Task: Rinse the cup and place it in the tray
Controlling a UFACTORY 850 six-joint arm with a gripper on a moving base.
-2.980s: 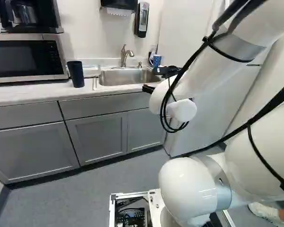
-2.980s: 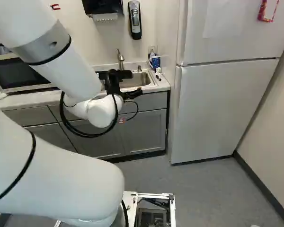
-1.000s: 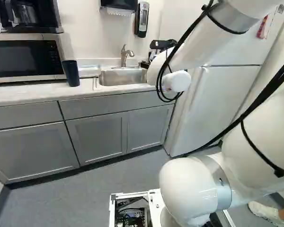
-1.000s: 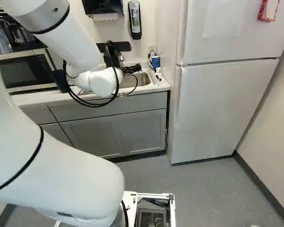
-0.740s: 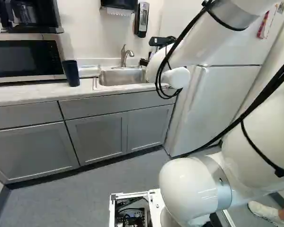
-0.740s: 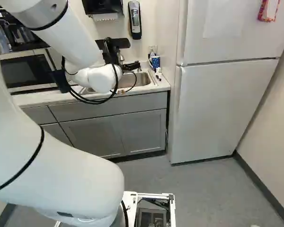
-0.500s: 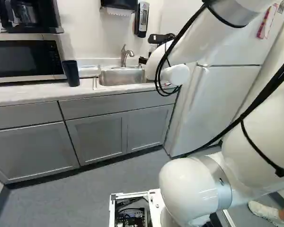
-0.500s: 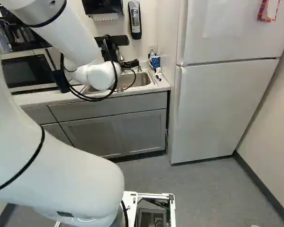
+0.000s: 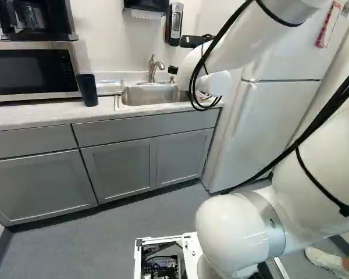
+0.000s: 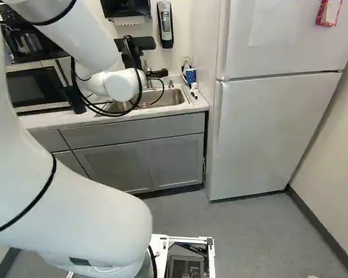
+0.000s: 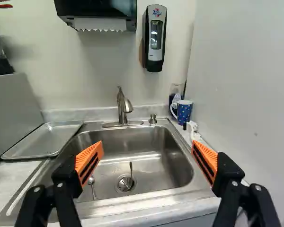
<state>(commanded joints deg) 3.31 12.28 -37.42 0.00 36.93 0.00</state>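
- Wrist view gives us one sink (image 11: 180,163), one faucet (image 11: 123,111), one tray (image 11: 42,139) and two utensils (image 11: 92,187) in the basin.
- We count one blue spotted mug (image 11: 184,112) at the sink's far right corner and one dark cup (image 9: 87,90) left of the tray; which is the task's cup, we cannot tell.
- Our gripper (image 10: 156,73) has its jaws spread wide, nothing between them.
- Against the earlier frame, we see the arm raised; the dark cup and tray stay put.
- We have a pale counter (image 9: 35,116), with a white fridge (image 10: 267,133) to the right.
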